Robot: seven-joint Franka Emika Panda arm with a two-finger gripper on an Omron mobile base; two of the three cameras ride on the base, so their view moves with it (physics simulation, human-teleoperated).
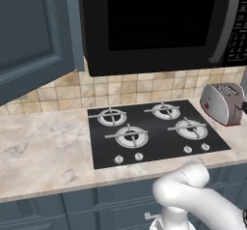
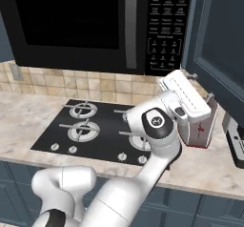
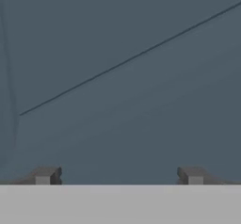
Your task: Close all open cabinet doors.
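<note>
**Two upper doors left to shut**

Slate-blue panel (image 3: 122,77) fills my hand view, jaws spread wide, holding nothing. One cabinet door (image 1: 29,35) hangs open upper left, another (image 2: 221,45) upper right above the toaster (image 2: 200,126). Nothing closed yet, I judge.

open cabinet door (image 2: 220,49) close ahead, toaster (image 2: 199,126) crowding below

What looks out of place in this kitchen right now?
Two dark slate-blue cabinet doors stand swung open: one left of the black microwave at, one right of it at, above the silver toaster. The gripper faces slate-blue panelling.
</note>
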